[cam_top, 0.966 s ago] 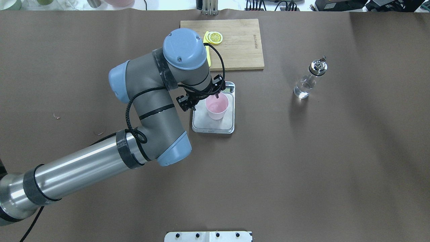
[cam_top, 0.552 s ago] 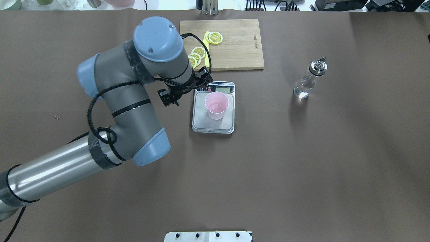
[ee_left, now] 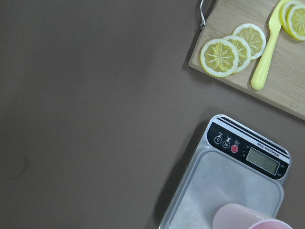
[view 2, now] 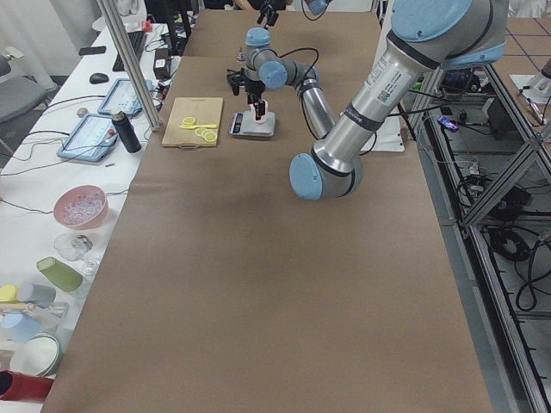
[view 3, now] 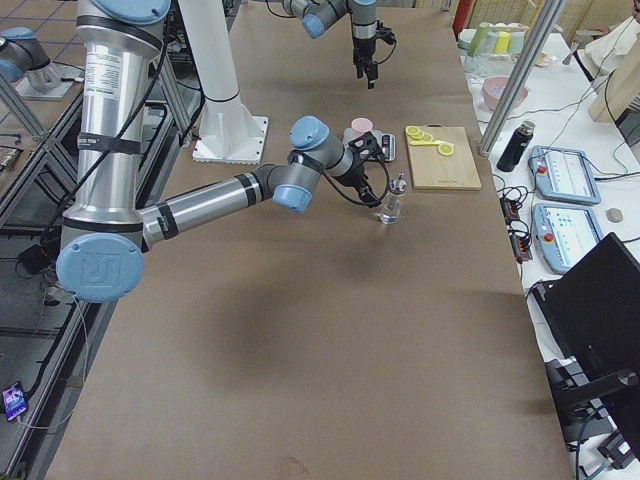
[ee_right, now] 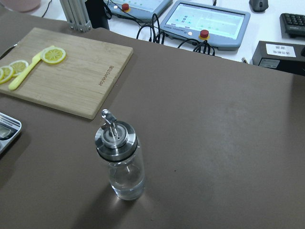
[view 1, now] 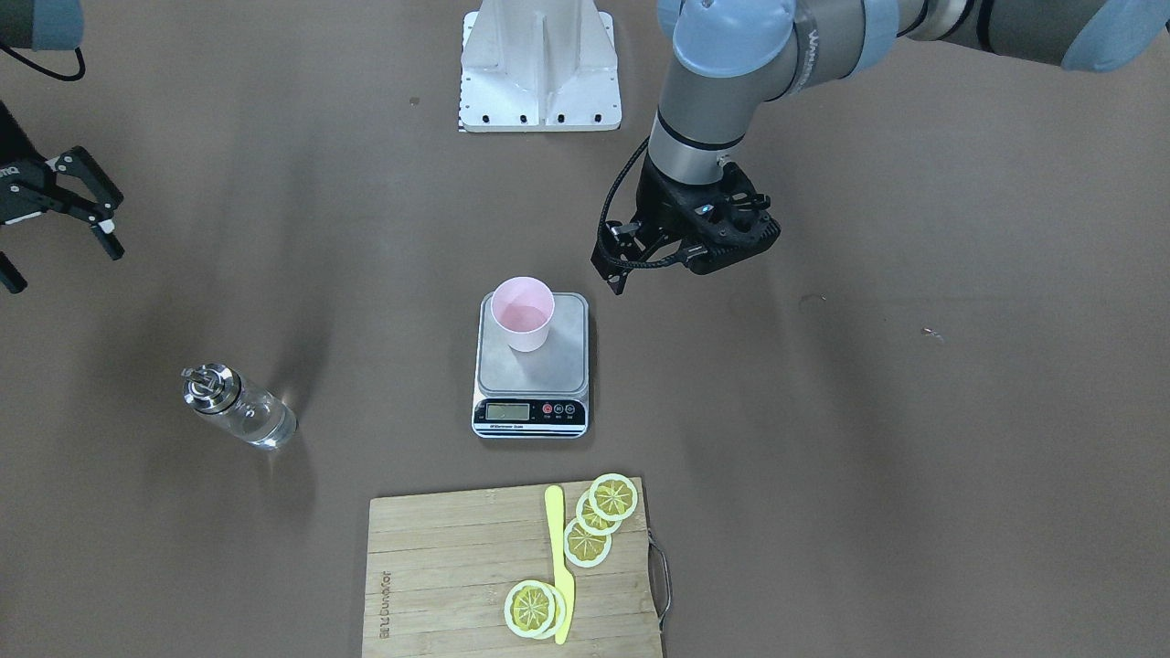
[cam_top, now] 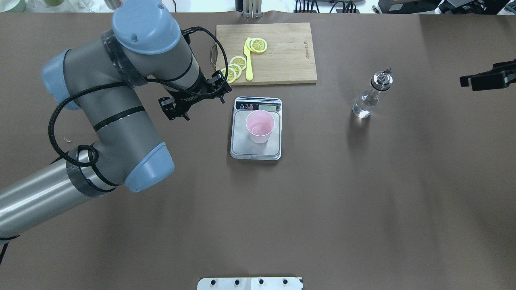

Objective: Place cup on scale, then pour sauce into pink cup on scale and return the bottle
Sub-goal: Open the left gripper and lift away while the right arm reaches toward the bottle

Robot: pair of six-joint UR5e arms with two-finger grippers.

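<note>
Jaws of the left gripper stand spread, with nothing between them. The gripper hangs above the bare table, near the corner of the scale at its display end, on the robot's left side. It touches neither the scale nor the cup.

The cup stands upright on the grey platform, inside the platform's edges and off the display strip. The left wrist view shows only part of the cup at its lower edge, with the display and the red button beyond it.

Jaws of the right gripper are likewise spread and hold nothing. This gripper hangs above the table far out on the robot's right.

The bottle stands upright on the table between the scale and the right gripper, well apart from both. Its metal cap and pour spout are on top. The sauce lies clear in the lower part of the glass.

Beyond the scale, on the far side from the robot, lies a wooden cutting board. It carries lemon slices and a yellow knife.
</note>
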